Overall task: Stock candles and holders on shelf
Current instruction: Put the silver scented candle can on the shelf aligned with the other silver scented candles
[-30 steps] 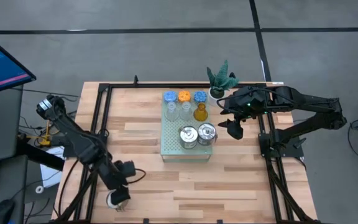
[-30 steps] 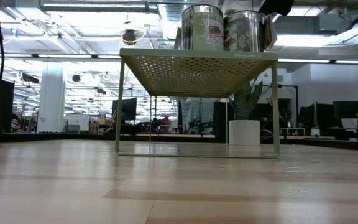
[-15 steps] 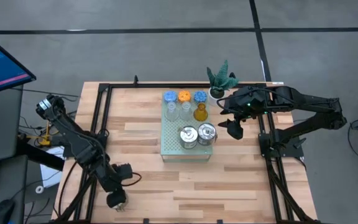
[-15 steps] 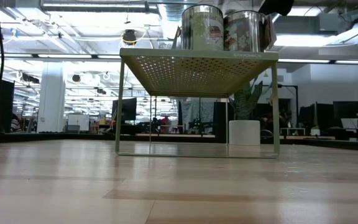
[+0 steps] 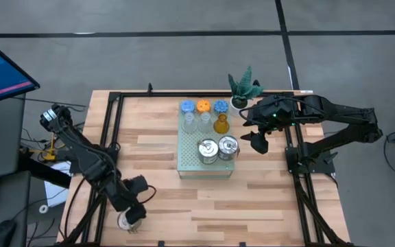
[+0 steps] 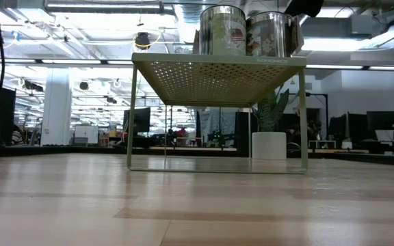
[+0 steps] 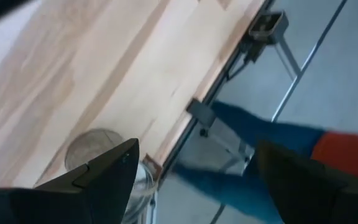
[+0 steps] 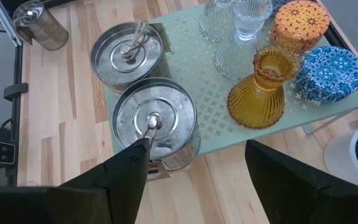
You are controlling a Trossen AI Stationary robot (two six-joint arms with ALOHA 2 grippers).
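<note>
**Stock count: shelf, holders, candles, and my two grippers**

Left gripper point(image 5: 130, 217): my fingers point(image 7: 107, 171) stand apart and hold nothing. It hangs over the near left corner of the wooden table point(image 5: 156, 182). Directly beneath it, at the table's near edge, stands the third silver tin point(image 7: 93, 146), off the shelf, well apart from everything else.

Right gripper point(image 5: 258, 143): fingers point(image 8: 124, 168) apart, nothing between them. It hovers just to the right of the shelf point(image 5: 187, 161), level with the tins, not touching.

Shelf: pale mint-green, perforated top, thin legs, set at the middle of the table toward the far side. From table height its top sits raised, with the two tins at the near edge.

On the shelf, near row: two silver tins point(image 8: 127, 54), side by side and touching or almost so, lids on, each with a small knob.

Middle row: two clear glass cups point(image 8: 238, 28) on the left, one amber glass cup point(image 8: 263, 87) on the right, all upright.

Far row: blue candle point(image 5: 187, 106), orange candle point(image 5: 204, 106), blue candle point(image 5: 220, 106), left to right, along the far edge.

Off the shelf: green plant in a white pot point(image 5: 243, 88), on the table just beyond the shelf's far right corner.
</note>
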